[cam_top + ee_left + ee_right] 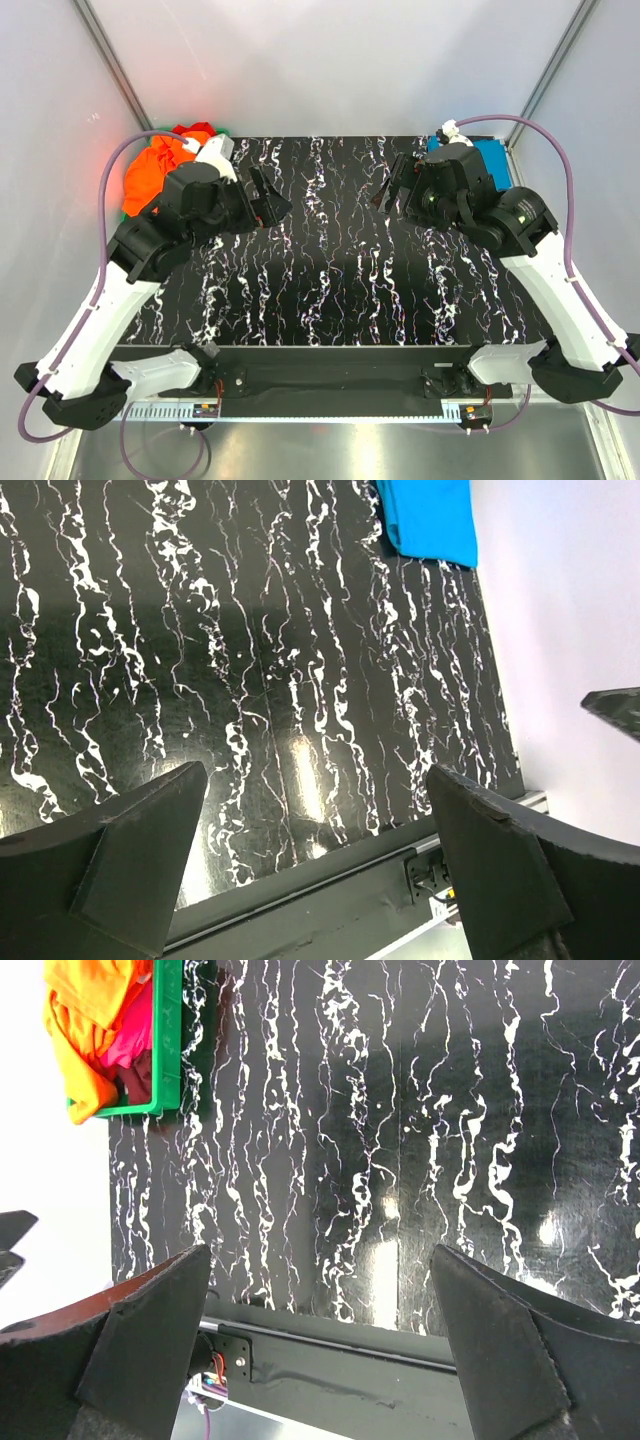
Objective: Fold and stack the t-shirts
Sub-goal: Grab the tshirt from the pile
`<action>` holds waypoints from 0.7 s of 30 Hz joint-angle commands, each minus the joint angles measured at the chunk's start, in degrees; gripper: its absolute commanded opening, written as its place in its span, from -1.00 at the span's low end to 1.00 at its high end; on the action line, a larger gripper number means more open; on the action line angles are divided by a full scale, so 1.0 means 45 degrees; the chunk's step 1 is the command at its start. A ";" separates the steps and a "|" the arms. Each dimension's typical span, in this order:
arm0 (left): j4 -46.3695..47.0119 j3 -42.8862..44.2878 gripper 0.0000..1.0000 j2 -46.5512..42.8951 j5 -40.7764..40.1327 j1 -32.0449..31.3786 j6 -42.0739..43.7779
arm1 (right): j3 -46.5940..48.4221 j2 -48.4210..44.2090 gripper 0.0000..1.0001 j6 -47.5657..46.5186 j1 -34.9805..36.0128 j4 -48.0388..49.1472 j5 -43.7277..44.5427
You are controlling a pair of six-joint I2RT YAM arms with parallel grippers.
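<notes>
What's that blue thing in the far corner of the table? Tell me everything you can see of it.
The blue shirt is plain teal-blue cloth, soft and cotton-like, no print visible. It lies flat and smooth, seemingly folded, one corner rounded, at the far right corner of the black marbled table, beside the white wall. The right arm hides part of it from above. Only the table visibly touches it.

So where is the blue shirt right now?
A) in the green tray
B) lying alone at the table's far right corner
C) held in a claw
B: the blue shirt lies flat at the far right corner of the table, away from the green tray, and the left gripper and right gripper are open and empty.
</notes>
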 commanded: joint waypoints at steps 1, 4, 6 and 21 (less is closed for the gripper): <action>0.0428 -0.0200 0.98 -0.0143 -0.0461 0.0120 0.0138 | -0.0217 -0.0423 1.00 -0.0109 -0.0018 0.0696 0.0400; 0.0447 -0.0376 0.98 -0.0143 -0.0891 0.0548 0.0001 | -0.0257 -0.0482 0.99 -0.0070 0.0001 0.0560 0.0439; 0.0563 -0.0493 0.97 -0.0124 -0.0990 0.1328 0.0039 | -0.0238 -0.0541 1.00 -0.0109 0.0001 0.0521 0.0439; 0.2241 0.1945 0.66 0.7234 -0.1927 0.9024 0.0898 | -0.2326 -0.2942 0.99 -0.2217 0.0001 0.2103 -0.0597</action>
